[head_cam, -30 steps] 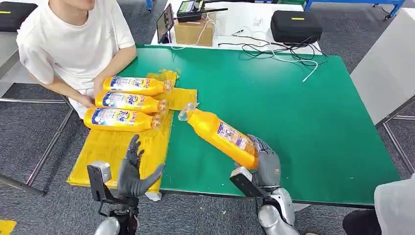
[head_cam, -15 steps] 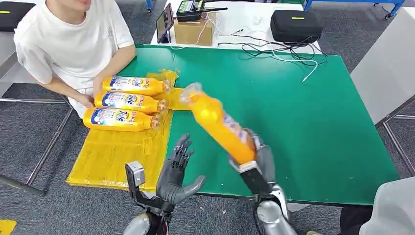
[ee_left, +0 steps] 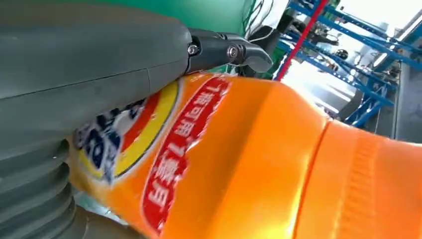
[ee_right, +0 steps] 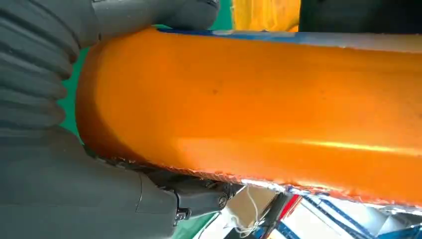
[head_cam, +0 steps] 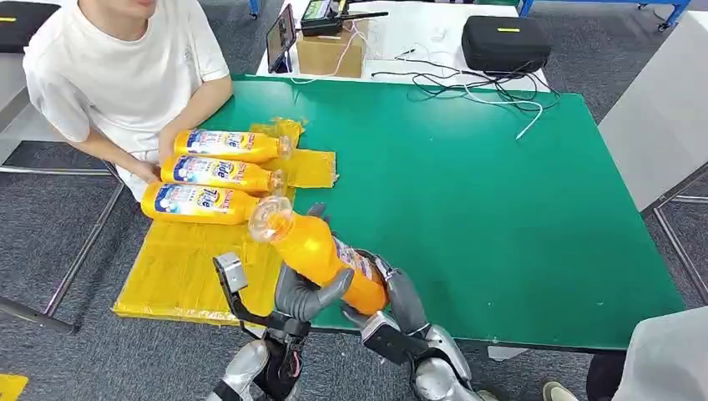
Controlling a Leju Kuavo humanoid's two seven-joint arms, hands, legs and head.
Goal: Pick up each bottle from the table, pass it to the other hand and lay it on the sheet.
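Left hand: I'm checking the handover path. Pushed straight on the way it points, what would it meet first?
The held bottle already lies against the left hand; beyond it, probably the nearest bottle on the sheet, though depth is unclear.

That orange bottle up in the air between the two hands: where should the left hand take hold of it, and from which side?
Probably around the middle of the orange bottle, at the label, coming from the robot's left and below. The right hand holds the base end, and the clear cap end tilts up toward the yellow sheet, so the broad mid-body is the free part. The left hand already cups it there.
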